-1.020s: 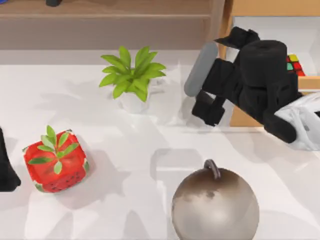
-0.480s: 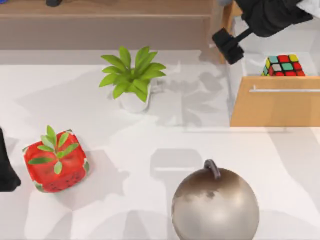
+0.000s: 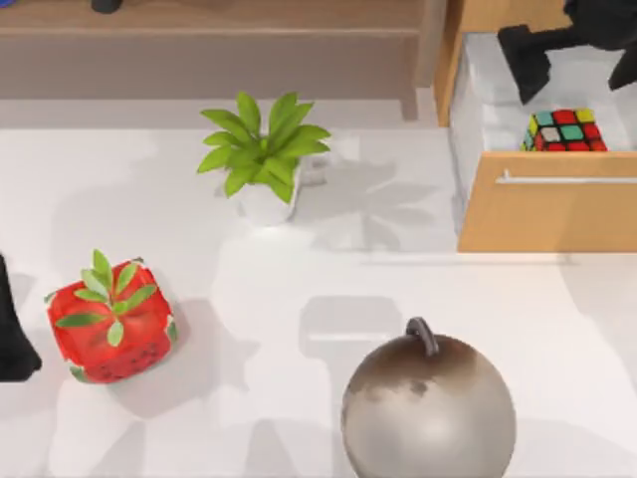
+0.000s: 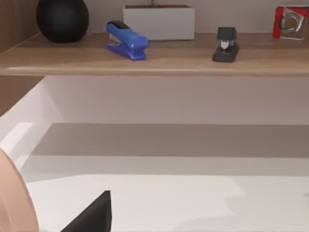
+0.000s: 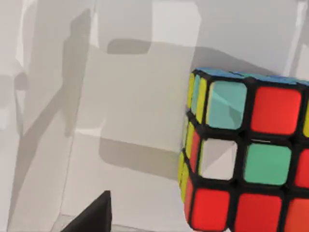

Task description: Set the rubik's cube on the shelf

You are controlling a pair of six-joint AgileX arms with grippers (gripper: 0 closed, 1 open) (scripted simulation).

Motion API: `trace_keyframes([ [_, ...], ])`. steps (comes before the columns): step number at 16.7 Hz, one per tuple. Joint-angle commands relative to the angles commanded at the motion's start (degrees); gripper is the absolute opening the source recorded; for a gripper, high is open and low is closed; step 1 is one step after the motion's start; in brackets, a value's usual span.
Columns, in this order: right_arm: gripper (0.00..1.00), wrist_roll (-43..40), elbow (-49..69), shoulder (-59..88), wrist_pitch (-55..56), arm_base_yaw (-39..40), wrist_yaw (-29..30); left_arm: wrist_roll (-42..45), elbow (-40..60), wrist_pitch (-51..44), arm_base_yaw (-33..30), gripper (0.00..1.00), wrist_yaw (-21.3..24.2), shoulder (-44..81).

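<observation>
Rubik's cube inside open drawer

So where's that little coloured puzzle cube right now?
The rubik's cube sits inside the open drawer at the table's far right in the top view, just behind the drawer's front panel, with the right gripper above it.

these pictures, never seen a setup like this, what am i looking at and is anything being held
It is a simulated two-armed robot at a white table. One picture looks down from above; the other two come from cameras on each wrist. The right gripper hovers over an open drawer that holds the rubik's cube, seen close in the right wrist view; nothing is held. The left arm is parked at the table's left edge. A strawberry block, a potted plant and a metal ball sit on the table, the shelf behind.
</observation>
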Motion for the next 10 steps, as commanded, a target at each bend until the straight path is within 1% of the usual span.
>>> trace_keyframes([
  [2, 1.0, 2.47, 4.69, 3.5, -5.1, -1.21, -0.08, 0.0, 0.0, 0.0, 0.0, 1.0, 0.0, 0.0],
  [4, 1.0, 3.72, 7.15, 5.5, -7.49, -1.83, -0.1, 0.0, 0.0, 0.0, 0.0, 1.0, 0.0, 0.0],
  [10, 1.0, 3.89, 7.52, 5.82, -7.83, -1.65, -0.08, 0.0, 0.0, 0.0, 0.0, 1.0, 0.0, 0.0],
])
